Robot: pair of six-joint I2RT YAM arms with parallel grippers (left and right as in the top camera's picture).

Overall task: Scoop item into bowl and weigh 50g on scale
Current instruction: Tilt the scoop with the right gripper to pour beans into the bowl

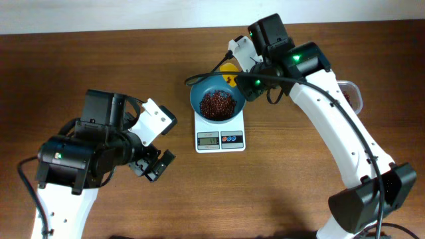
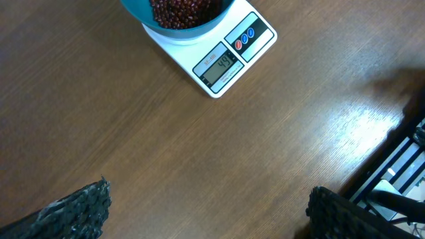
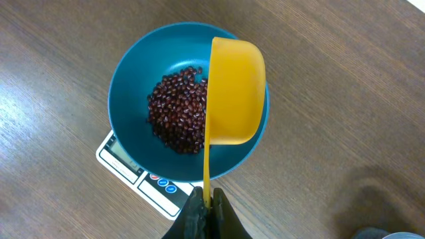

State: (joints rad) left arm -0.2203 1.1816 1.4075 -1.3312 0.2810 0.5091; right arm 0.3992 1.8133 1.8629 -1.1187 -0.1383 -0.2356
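Note:
The teal-blue bowl stands on the white scale and holds a heap of dark reddish-brown beans. My right gripper is shut on the thin handle of a yellow scoop, which is turned on its side over the bowl's right half. The scoop shows as a yellow patch at the bowl's far rim under the right arm. My left gripper hangs open over bare wood, left of and nearer than the scale, holding nothing.
A clear plastic tub sits at the right, mostly hidden behind the right arm. The wooden table runs wide in front of the scale. The scale's display is lit beside its red and blue buttons.

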